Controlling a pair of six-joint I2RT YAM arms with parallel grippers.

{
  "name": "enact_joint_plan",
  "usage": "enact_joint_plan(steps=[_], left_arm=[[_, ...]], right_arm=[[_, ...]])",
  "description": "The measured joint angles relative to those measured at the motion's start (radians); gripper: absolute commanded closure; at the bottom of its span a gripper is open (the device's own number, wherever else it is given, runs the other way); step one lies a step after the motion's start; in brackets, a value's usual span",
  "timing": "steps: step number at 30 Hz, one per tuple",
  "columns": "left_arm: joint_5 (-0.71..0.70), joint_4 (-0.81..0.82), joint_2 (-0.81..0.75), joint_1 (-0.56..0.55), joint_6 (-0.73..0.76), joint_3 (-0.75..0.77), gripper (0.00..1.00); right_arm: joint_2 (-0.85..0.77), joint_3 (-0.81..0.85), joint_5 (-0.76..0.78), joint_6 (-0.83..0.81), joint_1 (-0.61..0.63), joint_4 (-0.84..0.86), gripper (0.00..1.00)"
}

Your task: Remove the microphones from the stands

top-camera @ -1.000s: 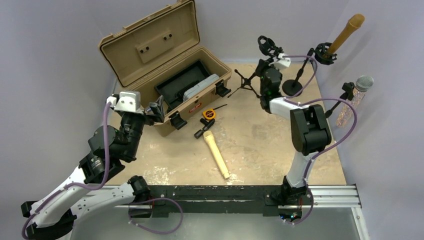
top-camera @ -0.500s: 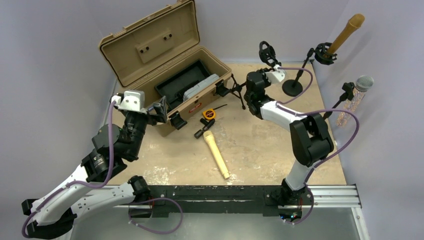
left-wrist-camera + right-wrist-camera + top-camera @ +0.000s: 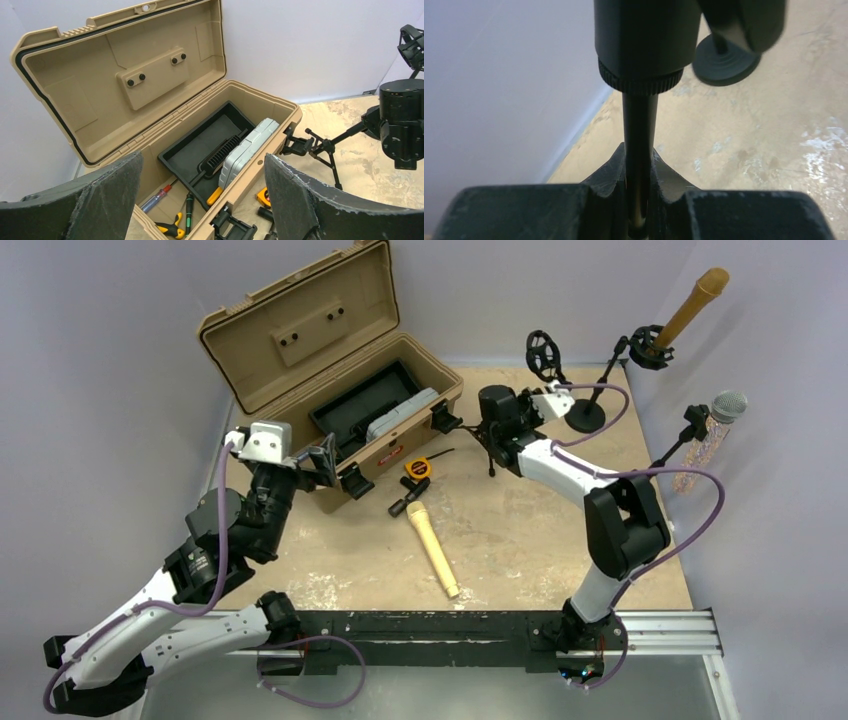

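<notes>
My right gripper (image 3: 503, 423) is shut on the thin black pole (image 3: 639, 135) of a tripod stand (image 3: 489, 445), which it holds tilted beside the toolbox. The stand's round clip (image 3: 545, 355) is empty. A yellow microphone (image 3: 432, 548) lies flat on the table in front. A brown microphone (image 3: 692, 308) sits in a round-based stand (image 3: 586, 416) at the back right. A silver-headed microphone (image 3: 712, 435) sits in another stand at the right edge. My left gripper (image 3: 318, 458) hangs open at the toolbox's near corner, holding nothing (image 3: 205, 200).
The open tan toolbox (image 3: 300, 335) stands at the back left, with a black tray, a grey case (image 3: 247, 152) and screwdrivers inside. A yellow tape measure (image 3: 417, 468) and a small black part (image 3: 404, 503) lie between the toolbox and the yellow microphone.
My right arm has moved with the tripod stand toward the front of the table. The left arm has barely moved.
</notes>
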Motion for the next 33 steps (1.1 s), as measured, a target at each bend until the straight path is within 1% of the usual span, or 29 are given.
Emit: enact_joint_plan(steps=[3,6,9,11,13,15,16,17,18,19,21,22,23,24,25,28,33], left_arm=[[0.001,0.0,0.003,-0.005,0.0,0.0,0.12],[0.001,0.0,0.005,-0.006,0.0,0.0,0.12],[0.002,0.0,0.006,-0.009,0.0,0.0,0.12],[0.002,0.0,0.006,-0.011,0.0,0.0,0.12],[0.002,0.0,0.006,-0.011,0.0,0.0,0.12],[0.003,0.0,0.006,-0.011,0.0,0.0,0.12],[0.003,-0.001,0.006,-0.012,0.0,0.0,0.12],[0.004,-0.001,0.006,-0.012,0.0,0.0,0.12],[0.007,-0.001,0.007,-0.012,0.0,0.0,0.12],[0.011,-0.003,0.009,-0.012,0.0,0.0,0.12],[0.017,-0.005,0.015,-0.012,0.0,0.0,0.12],[0.019,-0.006,0.02,-0.012,0.0,0.0,0.12],[0.021,-0.006,0.028,-0.012,0.0,0.0,0.12],[0.022,-0.006,0.037,-0.012,0.0,0.0,0.12],[0.024,-0.007,0.048,-0.012,0.0,0.001,0.12],[0.03,-0.018,0.079,-0.016,-0.003,0.002,0.12],[0.044,-0.038,0.103,-0.016,-0.006,0.002,0.12]], right_arm=[[0.013,0.032,0.072,0.099,0.004,-0.114,1.0],[0.04,0.082,0.156,0.262,0.015,-0.277,1.0],[0.064,0.118,0.231,0.381,0.032,-0.394,1.0],[0.076,0.129,0.274,0.423,0.049,-0.438,1.0],[0.088,0.139,0.311,0.424,0.065,-0.449,1.0],[0.092,0.142,0.319,0.357,0.076,-0.405,1.0],[0.085,0.124,0.301,0.27,0.08,-0.331,1.0],[0.064,0.085,0.257,0.159,0.082,-0.215,1.0],[0.022,0.024,0.185,0.045,0.079,-0.081,1.0],[-0.043,-0.062,0.067,-0.064,0.069,0.049,0.95],[-0.168,-0.221,-0.137,-0.24,0.045,0.182,0.92],[-0.195,-0.257,-0.19,-0.29,0.035,0.209,0.93],[-0.201,-0.266,-0.238,-0.343,0.021,0.225,0.97],[-0.184,-0.253,-0.271,-0.377,0.012,0.232,1.0],[-0.153,-0.226,-0.295,-0.406,0.003,0.235,1.0],[-0.082,-0.166,-0.303,-0.457,-0.005,0.25,1.0],[-0.102,-0.206,-0.267,-0.489,0.007,0.289,1.0]])
